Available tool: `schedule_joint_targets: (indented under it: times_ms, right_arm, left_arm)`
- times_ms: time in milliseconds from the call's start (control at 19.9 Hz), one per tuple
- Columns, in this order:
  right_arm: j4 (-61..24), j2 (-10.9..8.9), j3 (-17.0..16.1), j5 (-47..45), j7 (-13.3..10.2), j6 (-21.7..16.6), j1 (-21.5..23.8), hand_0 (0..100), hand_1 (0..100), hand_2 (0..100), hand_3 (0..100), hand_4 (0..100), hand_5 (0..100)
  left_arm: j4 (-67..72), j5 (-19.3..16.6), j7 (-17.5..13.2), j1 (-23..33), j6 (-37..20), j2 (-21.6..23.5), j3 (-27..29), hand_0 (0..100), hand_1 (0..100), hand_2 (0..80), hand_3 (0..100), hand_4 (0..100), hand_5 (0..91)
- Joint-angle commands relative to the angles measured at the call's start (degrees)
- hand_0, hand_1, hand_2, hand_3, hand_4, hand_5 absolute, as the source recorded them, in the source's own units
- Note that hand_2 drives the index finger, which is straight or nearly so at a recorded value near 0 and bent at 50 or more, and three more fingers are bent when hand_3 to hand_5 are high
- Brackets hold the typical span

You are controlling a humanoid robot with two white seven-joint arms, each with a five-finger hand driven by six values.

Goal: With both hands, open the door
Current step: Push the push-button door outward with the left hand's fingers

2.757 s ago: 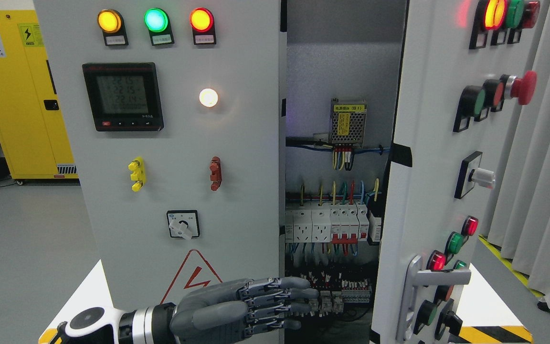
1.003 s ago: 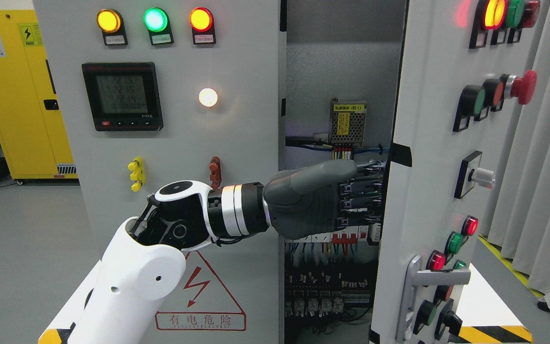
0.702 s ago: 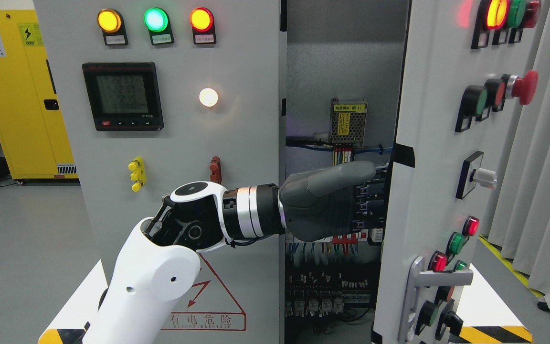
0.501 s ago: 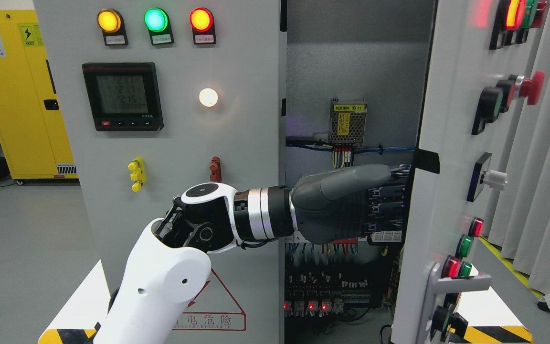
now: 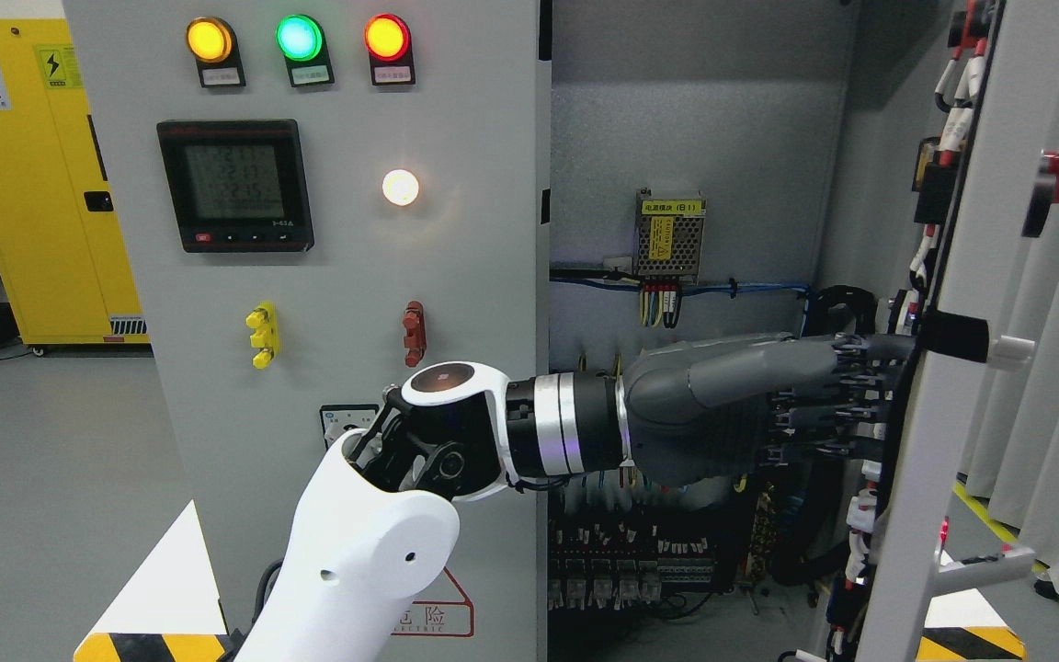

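Progress was partway along: the grey metal cabinet door point(image 5: 971, 303) at the right stood swung nearly edge-on, the left hand point(image 5: 768, 405) pressing extended, unclenched fingers point(image 5: 847, 400) against its inner face, much swing seemingly remaining.

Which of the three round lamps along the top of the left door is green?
The middle lamp; an amber lamp sits left of it, a red lamp right.

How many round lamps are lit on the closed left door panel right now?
4: a yellow lamp, a green lamp and a red lamp in a row at the top, and a white lamp below, right of the meter.
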Motion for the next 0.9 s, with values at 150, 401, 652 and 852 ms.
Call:
schedule_joint_targets:
  times_ms: [150,401,652,852]
  right_arm:
    - [0.0,-1.05,0.0,0.0,-0.1,-0.1,1.3,0,50,4,0,0,0]
    - [0.0,-1.05,0.0,0.0,-0.1,-0.1,1.4,0,50,4,0,0,0]
    - [0.0,-1.05,0.0,0.0,-0.1,-0.1,1.3,0,50,4,0,0,0]
    - [0.0,-1.14,0.0,0.0,-0.1,-0.1,1.4,0,50,4,0,0,0]
  left_arm:
    - [-2.6,-0.3,0.9,0.1,-0.1,-4.3,-0.7,12,56,0.0,0,0,0.0]
    - [-3.5,-0.3,1.1,0.0,-0.1,-4.4,-3.0,12,56,0.0,0,0,0.0]
    - [-3.6,1.0,4.5,-0.3,-0.5,-4.4,-6.2,12,56,0.0,0,0,0.0]
    - [-3.6,1.7,7.5,-0.6,-1.2,-4.5,-9.8,12,56,0.0,0,0,0.0]
